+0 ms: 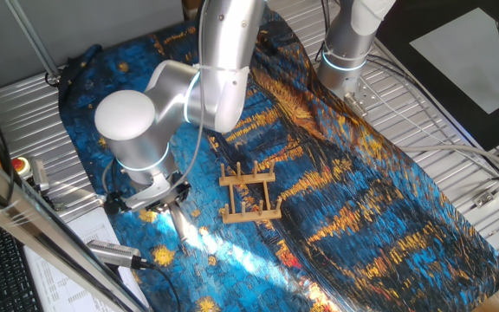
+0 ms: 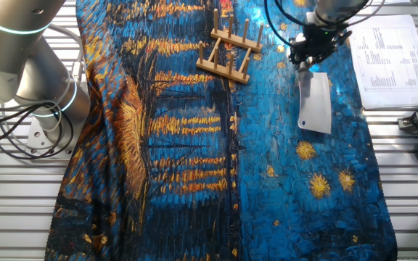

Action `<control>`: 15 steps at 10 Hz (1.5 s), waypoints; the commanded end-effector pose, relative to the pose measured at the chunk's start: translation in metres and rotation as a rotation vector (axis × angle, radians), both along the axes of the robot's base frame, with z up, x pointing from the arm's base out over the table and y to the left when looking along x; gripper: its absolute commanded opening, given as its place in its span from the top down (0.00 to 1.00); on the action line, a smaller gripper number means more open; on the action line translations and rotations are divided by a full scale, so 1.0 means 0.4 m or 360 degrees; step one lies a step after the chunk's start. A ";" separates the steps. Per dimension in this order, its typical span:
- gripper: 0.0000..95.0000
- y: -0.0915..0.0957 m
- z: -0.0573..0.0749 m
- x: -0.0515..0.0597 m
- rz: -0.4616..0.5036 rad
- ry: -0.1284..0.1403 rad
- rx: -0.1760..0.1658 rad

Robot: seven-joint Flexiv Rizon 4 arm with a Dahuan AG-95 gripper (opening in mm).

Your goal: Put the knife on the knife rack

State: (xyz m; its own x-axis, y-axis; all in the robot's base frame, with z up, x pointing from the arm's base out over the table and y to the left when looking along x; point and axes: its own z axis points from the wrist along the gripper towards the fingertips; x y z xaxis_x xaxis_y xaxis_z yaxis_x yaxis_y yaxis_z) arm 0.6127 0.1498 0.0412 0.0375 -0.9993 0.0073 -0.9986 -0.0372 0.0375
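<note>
A Flexiv Rizon arm reaches down over a tabletop draped in a blue-and-gold starry-night cloth, its gripper set at the handle end of the knife. In the other fixed view, at upper right of the frame, the broad grey blade extends from under the gripper toward the lower right, its flat face to the camera; the pale handle is hidden by the black fingers, which appear pinched on it, though the contact itself is not clearly visible. Whether the blade rests on the cloth or is lifted just off it cannot be told.

In one fixed view the same gripper sits at lower left of the frame, with the knife showing only as a thin pale sliver pointing down and to the right.

The knife rack — light wood, two rails with upright pegs — stands empty at top centre of the other fixed view, to the left of the gripper and apart from the knife. In one fixed view the knife rack sits at centre frame, right of the gripper.

A printed sheet lies at upper right, beside the cloth — off its edge.
</note>
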 end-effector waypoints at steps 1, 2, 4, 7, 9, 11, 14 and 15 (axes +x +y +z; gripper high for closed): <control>1.00 0.017 0.036 -0.004 -0.0056 0.0016 -0.0023; 1.00 0.025 0.049 -0.006 -0.0064 0.0019 -0.0027; 1.00 0.038 0.071 -0.010 -0.0085 0.0037 -0.0030; 1.00 0.046 0.091 -0.015 -0.0089 0.0037 -0.0048; 1.00 0.046 0.091 -0.015 -0.0103 0.0024 -0.0081; 1.00 0.046 0.091 -0.015 -0.0076 0.0020 -0.0070; 1.00 0.046 0.091 -0.015 -0.0101 0.0021 -0.0082; 1.00 0.046 0.092 -0.015 -0.0095 0.0038 -0.0079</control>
